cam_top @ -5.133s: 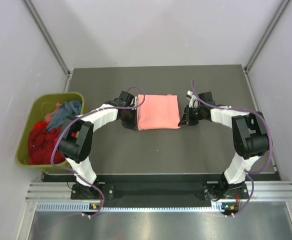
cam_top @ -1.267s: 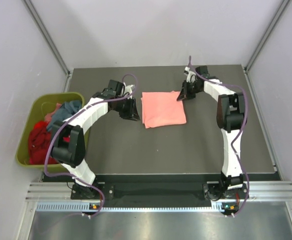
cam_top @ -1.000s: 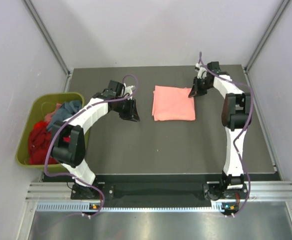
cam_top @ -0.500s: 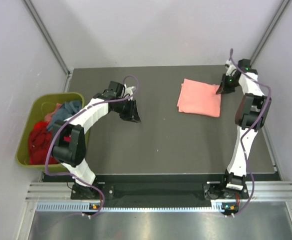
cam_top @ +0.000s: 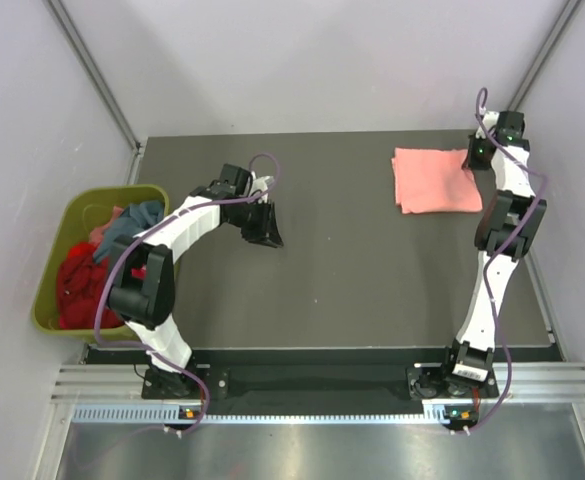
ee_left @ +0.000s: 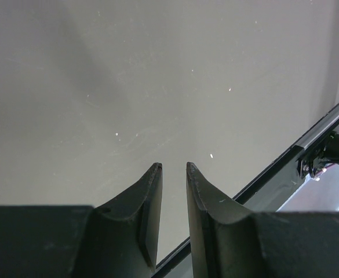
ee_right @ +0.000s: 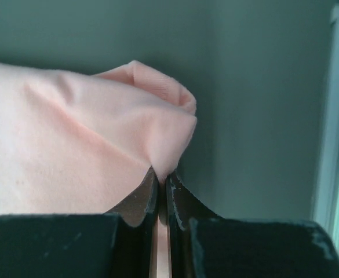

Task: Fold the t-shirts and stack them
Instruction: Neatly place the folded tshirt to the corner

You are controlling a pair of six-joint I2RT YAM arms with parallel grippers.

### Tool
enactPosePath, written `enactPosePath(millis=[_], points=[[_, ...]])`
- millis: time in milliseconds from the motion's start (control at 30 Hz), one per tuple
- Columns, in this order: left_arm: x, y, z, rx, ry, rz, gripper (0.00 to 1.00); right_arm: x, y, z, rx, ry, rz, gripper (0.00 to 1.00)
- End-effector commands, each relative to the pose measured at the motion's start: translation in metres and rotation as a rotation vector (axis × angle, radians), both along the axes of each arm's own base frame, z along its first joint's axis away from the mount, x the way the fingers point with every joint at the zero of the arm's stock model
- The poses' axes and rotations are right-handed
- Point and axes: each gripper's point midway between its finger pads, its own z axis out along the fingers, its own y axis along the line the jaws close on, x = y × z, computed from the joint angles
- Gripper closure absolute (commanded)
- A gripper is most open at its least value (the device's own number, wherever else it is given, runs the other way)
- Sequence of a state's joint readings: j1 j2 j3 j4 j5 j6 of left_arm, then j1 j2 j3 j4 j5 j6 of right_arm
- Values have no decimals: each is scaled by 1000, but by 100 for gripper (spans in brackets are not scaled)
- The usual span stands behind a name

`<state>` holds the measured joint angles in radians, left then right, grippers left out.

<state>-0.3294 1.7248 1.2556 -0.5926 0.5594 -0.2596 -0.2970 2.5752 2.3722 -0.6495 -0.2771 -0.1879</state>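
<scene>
A folded salmon-pink t-shirt (cam_top: 434, 180) lies at the table's far right corner. My right gripper (cam_top: 471, 158) is shut on its right edge, and in the right wrist view the pink cloth (ee_right: 82, 156) bunches up just above the pinching fingertips (ee_right: 162, 177). My left gripper (cam_top: 271, 232) hovers over bare table left of centre; its fingers (ee_left: 152, 197) stand a little apart with nothing between them. More t-shirts, red (cam_top: 77, 285) and teal-blue (cam_top: 127, 228), are heaped in the bin.
An olive-green bin (cam_top: 57, 232) stands off the table's left edge. The dark table (cam_top: 352, 280) ends in a metal rail (cam_top: 322, 385) at the front. White walls close in on both sides, the right wall (cam_top: 572, 150) near the right arm.
My right gripper has dragged the folded pink t-shirt from the table's middle to the far right corner. The left arm has stayed almost still.
</scene>
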Motion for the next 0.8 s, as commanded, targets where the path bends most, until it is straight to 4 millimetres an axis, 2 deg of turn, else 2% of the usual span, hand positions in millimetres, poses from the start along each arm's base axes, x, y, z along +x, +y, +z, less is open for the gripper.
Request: enactPosePath(millis=[0, 67, 200, 233, 267, 300, 400, 433, 467, 500, 533, 567, 600, 633, 667, 700, 733, 767], points=[[4, -6, 0, -29, -22, -26, 71, 50, -35, 59, -153, -257, -32, 100], [4, -7, -1, -31, -20, -27, 71, 62, -39, 73, -175, -325, -27, 100], [4, -7, -2, -35, -14, -30, 71, 72, -50, 93, -224, -398, -65, 96], [3, -8, -3, -36, -12, -31, 71, 72, -53, 97, -233, -405, -78, 91], [2, -8, -2, -40, -9, -34, 71, 71, -54, 109, -239, -424, -90, 73], [1, -10, -1, -45, -8, -40, 71, 71, -54, 115, -236, -434, -98, 66], [-3, -14, 7, -54, -27, -54, 71, 58, -45, 146, -202, -465, -119, 54], [-4, -15, 10, -58, -37, -57, 71, 49, -39, 133, -176, -426, -121, 53], [-4, -16, 17, -66, -61, -61, 71, 41, -32, 164, -168, -463, -124, 53], [-5, -17, 20, -73, -67, -60, 70, 34, -26, 171, -139, -460, -139, 54], [-6, -18, 23, -82, -71, -63, 70, 24, -17, 153, -113, -410, -149, 55], [-6, -19, 31, -96, -94, -66, 70, 13, -11, 173, -94, -430, -164, 57], [-6, -20, 36, -106, -101, -64, 71, 7, -3, 171, -41, -416, -178, 60], [-8, -20, 39, -116, -105, -66, 71, -3, 15, 149, 30, -363, -170, 65], [-8, -20, 46, -123, -125, -64, 71, -13, 26, 158, 67, -365, -169, 77], [-7, -21, 49, -130, -143, -60, 71, -19, 38, 153, 123, -342, -176, 83], [-7, -21, 51, -132, -151, -58, 71, -32, 64, 142, 177, -299, -131, 88], [-7, -21, 54, -139, -155, -60, 71, -39, 79, 137, 203, -270, -113, 95]])
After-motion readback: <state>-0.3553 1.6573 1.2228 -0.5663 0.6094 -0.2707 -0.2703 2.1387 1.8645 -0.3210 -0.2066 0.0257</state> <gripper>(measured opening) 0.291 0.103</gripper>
